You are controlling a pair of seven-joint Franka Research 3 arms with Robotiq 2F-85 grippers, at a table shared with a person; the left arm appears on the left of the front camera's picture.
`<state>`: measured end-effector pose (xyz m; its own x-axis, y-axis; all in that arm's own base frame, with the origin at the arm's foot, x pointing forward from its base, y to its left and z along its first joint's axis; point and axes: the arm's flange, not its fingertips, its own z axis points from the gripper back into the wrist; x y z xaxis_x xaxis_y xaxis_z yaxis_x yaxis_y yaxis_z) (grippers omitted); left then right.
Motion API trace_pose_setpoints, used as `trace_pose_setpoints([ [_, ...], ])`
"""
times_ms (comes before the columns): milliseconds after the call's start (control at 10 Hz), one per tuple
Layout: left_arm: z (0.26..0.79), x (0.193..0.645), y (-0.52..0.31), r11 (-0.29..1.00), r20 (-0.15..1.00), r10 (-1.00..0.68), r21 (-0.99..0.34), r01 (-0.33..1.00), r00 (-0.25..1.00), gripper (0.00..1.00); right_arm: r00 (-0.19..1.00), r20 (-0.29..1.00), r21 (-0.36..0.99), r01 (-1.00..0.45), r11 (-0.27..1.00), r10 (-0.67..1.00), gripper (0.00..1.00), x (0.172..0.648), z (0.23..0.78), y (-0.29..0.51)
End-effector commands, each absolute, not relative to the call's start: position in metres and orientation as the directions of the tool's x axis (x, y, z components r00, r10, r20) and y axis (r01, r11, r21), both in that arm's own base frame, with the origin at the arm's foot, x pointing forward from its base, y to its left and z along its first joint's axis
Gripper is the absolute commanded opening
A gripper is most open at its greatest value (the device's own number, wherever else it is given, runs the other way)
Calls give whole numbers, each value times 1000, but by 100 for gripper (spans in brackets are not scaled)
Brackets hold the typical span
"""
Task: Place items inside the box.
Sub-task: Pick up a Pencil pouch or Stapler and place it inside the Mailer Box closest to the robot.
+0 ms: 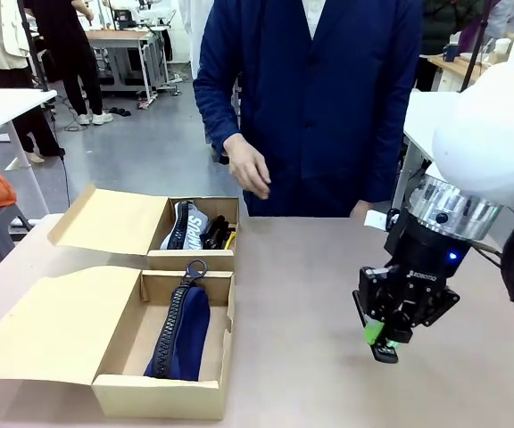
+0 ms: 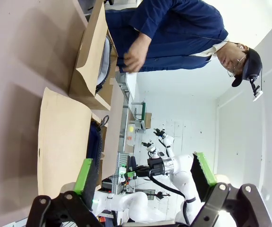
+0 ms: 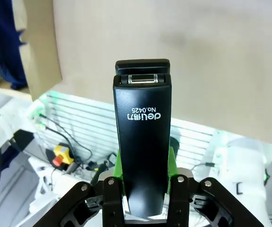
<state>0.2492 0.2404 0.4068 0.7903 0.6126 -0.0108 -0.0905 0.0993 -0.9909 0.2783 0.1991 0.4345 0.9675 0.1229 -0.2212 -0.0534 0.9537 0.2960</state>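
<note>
- Our right gripper (image 1: 384, 343) is clamped on a black stapler (image 3: 143, 137), above the table's (image 1: 302, 267) right side.
- The near box (image 1: 163, 397), holding a navy pouch (image 1: 184, 334), lies well to its left.
- The stapler's long axis runs along the fingers; it is glossy, with white lettering.
- Our left gripper (image 2: 144, 171) stands wide and empty.

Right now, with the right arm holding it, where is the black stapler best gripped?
Across the black stapler's narrow width near one end, coming in along its length, as the right gripper has it: the long sides look flat and parallel, suiting the green pads.
</note>
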Motion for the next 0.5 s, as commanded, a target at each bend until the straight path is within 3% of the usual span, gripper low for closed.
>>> trace_pose_setpoints([
  [0,407,247,237,98,7,610,-993,-67,792,100,974,-208,312,-25,950,94,16,289,429,194],
  [100,407,247,237,98,7,610,-993,-67,792,100,967,-221,296,-53,954,123,37,278,434,199],
  [200,407,247,237,98,7,610,-993,-67,792,100,952,-149,266,-223,938,269,37,280,445,250],
  [300,407,247,237,98,7,610,-993,-67,792,100,940,-86,235,-303,924,330,37,281,460,297],
  [400,407,247,237,98,7,610,-993,-67,792,100,936,-121,226,-299,927,331,37,285,466,345],
])
